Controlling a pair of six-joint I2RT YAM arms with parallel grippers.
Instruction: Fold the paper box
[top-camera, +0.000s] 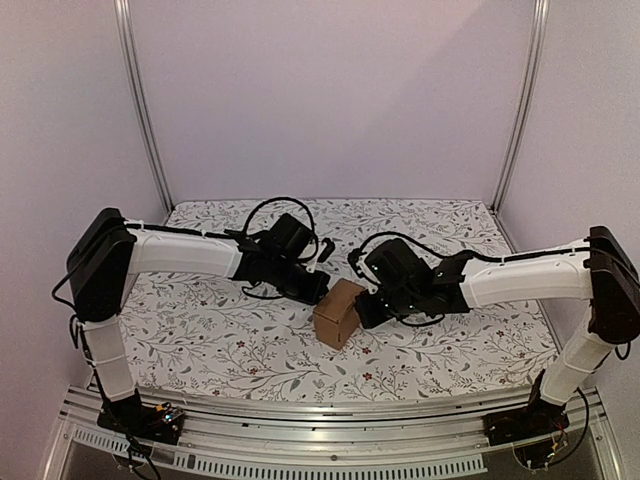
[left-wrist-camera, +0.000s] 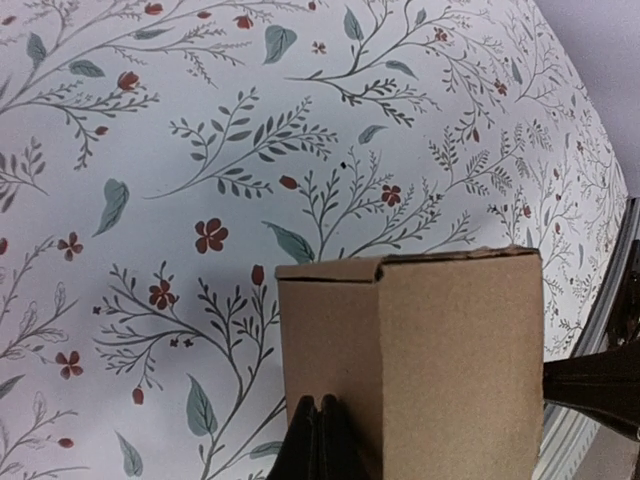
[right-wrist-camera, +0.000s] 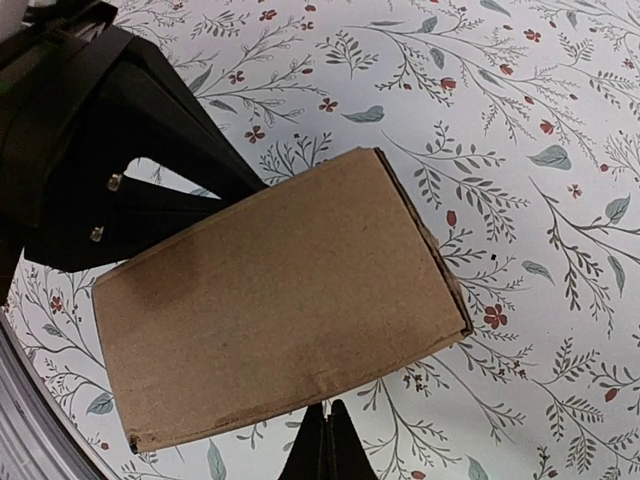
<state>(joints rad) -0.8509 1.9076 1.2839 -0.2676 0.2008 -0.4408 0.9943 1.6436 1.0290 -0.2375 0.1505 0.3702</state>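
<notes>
The paper box (top-camera: 338, 312) is a small closed brown carton standing on the flowered table cover, between my two grippers. My left gripper (top-camera: 318, 291) is shut with nothing in it, and its tips (left-wrist-camera: 320, 405) rest against the left face of the box (left-wrist-camera: 440, 370). My right gripper (top-camera: 363, 310) is also shut and empty. In the right wrist view its tips (right-wrist-camera: 328, 411) sit right at the near edge of the box (right-wrist-camera: 280, 300); I cannot tell if they touch. The left gripper's black body (right-wrist-camera: 120, 130) shows behind the box there.
A white cloth with a leaf and flower print (top-camera: 230, 330) covers the table. Metal frame posts (top-camera: 140, 100) and pale walls close in the back and sides. An aluminium rail (top-camera: 320, 405) runs along the near edge.
</notes>
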